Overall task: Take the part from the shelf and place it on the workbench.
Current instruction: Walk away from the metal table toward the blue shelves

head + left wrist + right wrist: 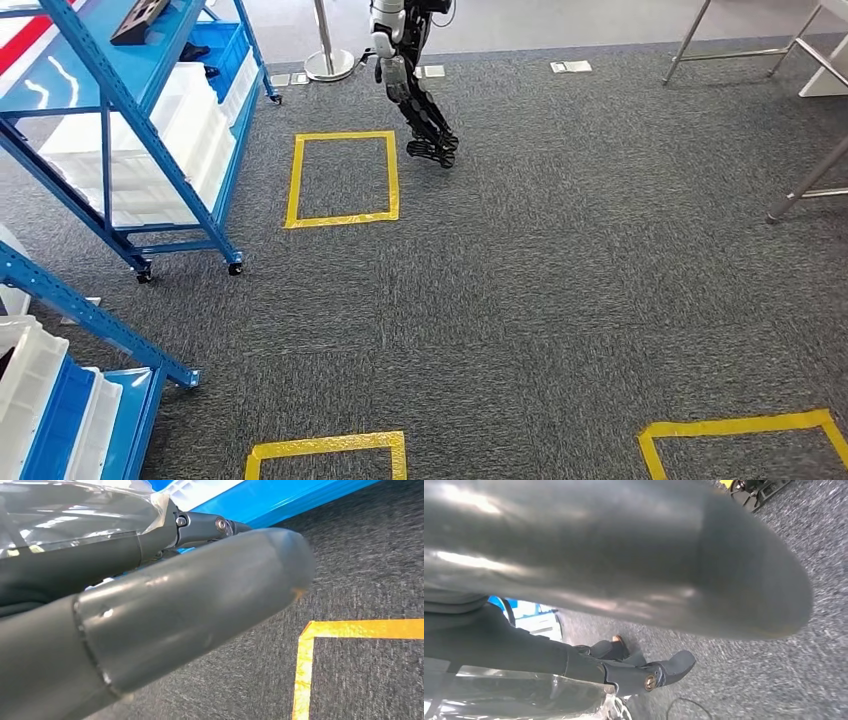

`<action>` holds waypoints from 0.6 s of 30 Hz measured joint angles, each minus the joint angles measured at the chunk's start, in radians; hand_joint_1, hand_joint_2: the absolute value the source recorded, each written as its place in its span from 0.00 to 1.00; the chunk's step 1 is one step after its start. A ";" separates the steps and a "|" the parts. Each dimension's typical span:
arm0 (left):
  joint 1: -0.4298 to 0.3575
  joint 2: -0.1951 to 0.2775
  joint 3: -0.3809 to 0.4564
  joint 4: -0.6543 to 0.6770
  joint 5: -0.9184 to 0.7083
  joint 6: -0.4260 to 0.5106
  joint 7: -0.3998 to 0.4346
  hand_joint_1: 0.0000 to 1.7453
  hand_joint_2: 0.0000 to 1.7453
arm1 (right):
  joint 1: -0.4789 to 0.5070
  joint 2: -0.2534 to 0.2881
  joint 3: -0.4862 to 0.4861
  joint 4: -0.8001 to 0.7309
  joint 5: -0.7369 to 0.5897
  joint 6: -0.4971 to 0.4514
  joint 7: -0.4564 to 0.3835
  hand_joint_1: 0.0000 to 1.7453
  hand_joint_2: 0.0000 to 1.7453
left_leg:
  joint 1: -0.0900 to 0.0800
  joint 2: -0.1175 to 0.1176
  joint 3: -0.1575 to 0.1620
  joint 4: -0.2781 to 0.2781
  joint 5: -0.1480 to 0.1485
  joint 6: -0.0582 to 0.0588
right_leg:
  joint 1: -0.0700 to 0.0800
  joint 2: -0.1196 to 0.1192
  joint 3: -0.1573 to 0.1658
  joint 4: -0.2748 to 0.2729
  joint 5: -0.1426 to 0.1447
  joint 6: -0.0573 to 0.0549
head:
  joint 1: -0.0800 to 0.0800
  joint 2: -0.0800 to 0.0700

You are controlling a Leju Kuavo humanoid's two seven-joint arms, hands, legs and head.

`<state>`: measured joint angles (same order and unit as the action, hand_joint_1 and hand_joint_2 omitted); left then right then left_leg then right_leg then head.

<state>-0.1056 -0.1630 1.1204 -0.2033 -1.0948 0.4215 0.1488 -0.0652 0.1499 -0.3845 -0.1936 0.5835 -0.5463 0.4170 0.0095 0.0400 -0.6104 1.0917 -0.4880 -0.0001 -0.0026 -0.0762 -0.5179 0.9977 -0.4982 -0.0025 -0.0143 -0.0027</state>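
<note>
Floor: grey flecked carpet point(560, 280), seen from the head view. Marked on it in yellow tape: one full square point(293, 180) toward 11 o'clock from the picture's middle, one part-square point(325, 443) at 6 to 7 o'clock, one part-square point(735, 427) at 5 o'clock. A blue wheeled shelf point(120, 110) is recorded at 10 o'clock, loaded with white bins point(190, 120). A second blue rack point(70, 300) is recorded at 8 o'clock. Another robot point(415, 90) is stood at 12 o'clock, just beside the full square, with a post base point(330, 65) near it. Metal frame legs point(805, 180) are noted at 2 o'clock. Open carpet is left from the middle out to 3 and 4 o'clock, bounded by the shelf wheels on one side and the frame legs on the other. Left robot hand point(165, 615): dark fingers point(70, 565) are empty, the hand itself wrapped in clear plastic. Right robot hand point(624, 555): dark fingers point(499, 645) are likewise empty, the clear wrapping point(514, 695) being on the hand itself. Neither robot hand is closed in a grip.
</note>
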 joint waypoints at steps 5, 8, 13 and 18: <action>-0.004 0.000 0.000 0.000 0.007 0.001 0.000 0.00 0.00 | -0.004 0.002 0.000 0.000 0.003 0.000 0.000 0.00 0.00 | -0.009 0.005 0.038 -0.082 0.023 0.024 | 0.006 -0.032 0.008 0.000 -0.010 0.021 | 0.004 0.000; -0.005 0.000 0.000 0.000 0.015 0.003 -0.002 0.00 0.00 | -0.003 0.003 0.000 -0.001 0.007 0.000 -0.001 0.00 0.00 | -0.003 -0.025 0.043 -0.097 0.037 0.043 | 0.001 0.028 -0.031 0.093 -0.063 0.024 | 0.007 0.000; -0.003 -0.001 0.002 0.000 0.026 0.007 -0.005 0.00 0.00 | 0.004 0.002 0.000 -0.001 0.013 0.000 -0.008 0.00 0.00 | -0.004 -0.089 0.037 -0.095 0.042 0.048 | -0.012 0.074 -0.117 0.264 -0.115 0.037 | 0.009 0.000; -0.001 -0.001 0.003 0.000 0.030 0.012 -0.006 0.00 0.00 | 0.001 0.002 0.000 0.000 0.019 0.001 -0.014 0.00 0.00 | -0.004 -0.140 0.031 -0.080 0.036 0.023 | -0.024 0.123 -0.009 0.014 -0.015 0.055 | 0.010 0.000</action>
<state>-0.1069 -0.1638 1.1232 -0.2035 -1.0651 0.4335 0.1431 -0.0644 0.1521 -0.3846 -0.1938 0.6024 -0.5452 0.4028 0.0050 -0.1001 -0.5798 1.0118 -0.4518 0.0231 -0.0266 0.0473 -0.5269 1.0116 -0.5137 0.0523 -0.0043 -0.0027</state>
